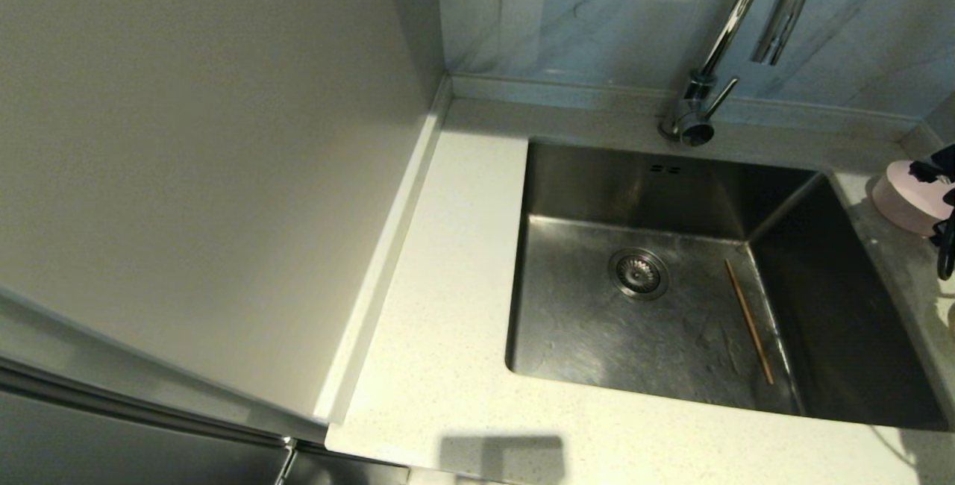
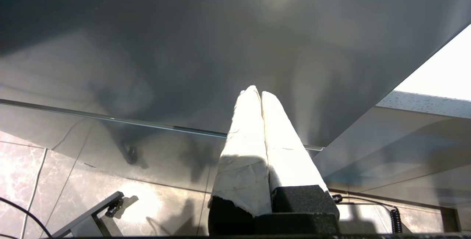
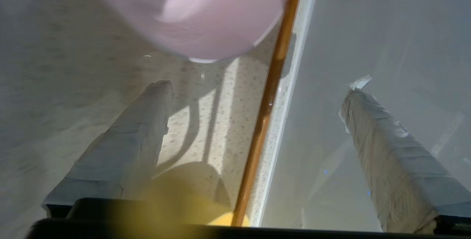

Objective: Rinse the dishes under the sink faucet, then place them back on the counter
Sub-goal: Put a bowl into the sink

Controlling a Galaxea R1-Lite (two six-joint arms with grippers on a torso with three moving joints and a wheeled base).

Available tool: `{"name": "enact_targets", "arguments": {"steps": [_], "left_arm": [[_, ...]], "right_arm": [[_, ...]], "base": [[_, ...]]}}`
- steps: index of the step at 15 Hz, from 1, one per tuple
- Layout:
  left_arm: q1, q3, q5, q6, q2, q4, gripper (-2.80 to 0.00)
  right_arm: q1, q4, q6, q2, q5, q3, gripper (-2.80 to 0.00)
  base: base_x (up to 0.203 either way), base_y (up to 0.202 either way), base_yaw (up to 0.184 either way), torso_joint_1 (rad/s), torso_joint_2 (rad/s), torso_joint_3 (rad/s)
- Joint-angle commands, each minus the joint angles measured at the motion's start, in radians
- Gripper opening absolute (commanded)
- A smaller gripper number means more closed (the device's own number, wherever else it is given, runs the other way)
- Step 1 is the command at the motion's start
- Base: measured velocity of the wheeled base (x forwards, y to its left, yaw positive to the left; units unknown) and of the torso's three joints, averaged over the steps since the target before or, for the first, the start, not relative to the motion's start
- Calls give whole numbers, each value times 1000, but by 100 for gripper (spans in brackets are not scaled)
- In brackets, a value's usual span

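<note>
One brown chopstick (image 1: 750, 332) lies on the floor of the steel sink (image 1: 582, 194), right of the drain. The chrome faucet (image 1: 716, 52) stands behind the basin. A pale pink bowl (image 1: 904, 198) sits on the counter (image 1: 448, 283) at the far right, with black parts of my right arm (image 1: 946, 231) beside it. In the right wrist view my right gripper (image 3: 257, 88) is open wide and empty above the counter. A second chopstick (image 3: 268, 99) lies between its fingers, the pink bowl (image 3: 206, 14) ahead and a yellow-green bowl (image 3: 176, 202) close underneath. My left gripper (image 2: 256, 92) is shut and parked low.
A tall pale panel (image 1: 209, 157) walls off the counter's left side. A blue-grey tiled wall (image 1: 597, 15) rises behind the faucet. A grey wall (image 3: 386, 40) runs along the chopstick on the counter. The left gripper faces a dark cabinet front (image 2: 184, 47) above a tiled floor.
</note>
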Motion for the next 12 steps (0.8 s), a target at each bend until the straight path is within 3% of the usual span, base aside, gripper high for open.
{"name": "enact_targets", "arguments": {"steps": [1,12], "left_arm": [[0,0,1,-1,-3,0,-280],[0,0,1,-1,-3,0,-280]], "right_arm": [[-3,1,-5,26,-4,-13,-280],[-20,2,-7,54,-10,-70,-280]], "base": [[0,0,0,0,0,0],[0,0,0,0,0,0]]}}
